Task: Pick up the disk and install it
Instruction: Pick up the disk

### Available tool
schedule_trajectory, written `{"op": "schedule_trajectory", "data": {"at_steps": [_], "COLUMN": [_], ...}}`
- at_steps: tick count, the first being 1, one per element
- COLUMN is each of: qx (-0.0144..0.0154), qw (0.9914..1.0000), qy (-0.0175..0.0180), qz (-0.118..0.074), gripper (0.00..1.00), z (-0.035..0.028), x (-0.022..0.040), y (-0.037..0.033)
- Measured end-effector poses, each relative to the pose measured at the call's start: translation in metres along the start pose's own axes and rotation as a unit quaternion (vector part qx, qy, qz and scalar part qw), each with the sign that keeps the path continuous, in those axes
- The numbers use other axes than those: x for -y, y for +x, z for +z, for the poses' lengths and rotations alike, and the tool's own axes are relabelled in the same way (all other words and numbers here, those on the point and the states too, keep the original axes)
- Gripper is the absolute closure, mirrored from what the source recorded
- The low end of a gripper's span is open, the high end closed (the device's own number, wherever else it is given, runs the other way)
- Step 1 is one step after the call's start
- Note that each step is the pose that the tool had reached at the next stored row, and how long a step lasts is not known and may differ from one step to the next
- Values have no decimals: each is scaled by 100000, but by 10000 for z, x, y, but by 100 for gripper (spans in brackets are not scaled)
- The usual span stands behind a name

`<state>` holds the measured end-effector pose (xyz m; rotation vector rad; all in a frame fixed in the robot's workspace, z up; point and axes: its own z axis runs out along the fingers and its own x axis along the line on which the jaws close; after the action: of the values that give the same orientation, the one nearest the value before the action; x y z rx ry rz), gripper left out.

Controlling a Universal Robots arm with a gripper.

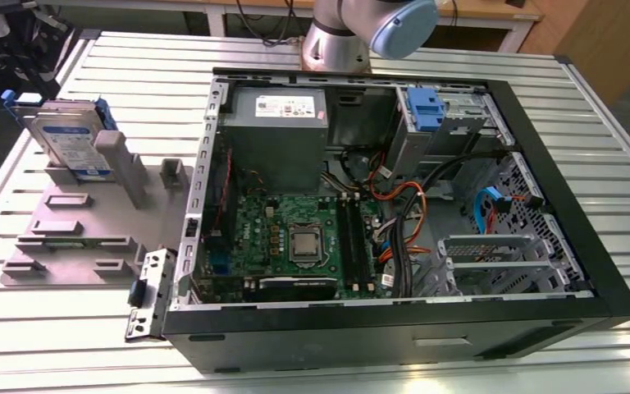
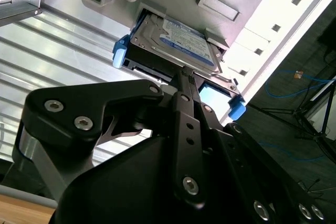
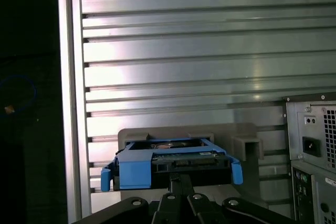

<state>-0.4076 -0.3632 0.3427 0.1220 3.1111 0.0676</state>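
Close to the disk [image 3: 173, 158], the gripper [image 3: 176, 179] is seen in both wrist views with its fingers drawn together into a narrow tip, and nothing is held between them. The tip is lined up with the middle of the disk's nearer edge; whether it touches that edge cannot be told.

The disk is stood on edge in a grey holder [image 1: 85, 238] on the slatted metal counter [image 1: 129, 57], with its labelled face shown in the second wrist view and its blue bracket wrapped around its sides. In the exterior view the disk is found at the holder's far corner, toward the exterior view's left, and is flanked by a grey upright post [image 1: 118, 164] of the holder.

An open computer case [image 1: 403, 328] is laid just beside the holder, toward the exterior view's right. Inside it a grey metal box [image 1: 276, 123], a green circuit board [image 1: 293, 238], loose cables [image 1: 392, 197] and a metal cage with a blue tab [image 1: 425, 107] are visible. The base of the arm [image 1: 348, 33] is seen beyond the case.
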Motion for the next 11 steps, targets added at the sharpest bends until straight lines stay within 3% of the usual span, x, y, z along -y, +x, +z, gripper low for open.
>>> {"op": "schedule_trajectory", "data": {"at_steps": [8, 11], "qx": [-2, -52], "qw": [100000, 99993], "qy": [0, -33], "qz": [-34, -1209], "gripper": [89, 89], "z": [1, 2], "x": [0, 0], "y": [0, 0]}}
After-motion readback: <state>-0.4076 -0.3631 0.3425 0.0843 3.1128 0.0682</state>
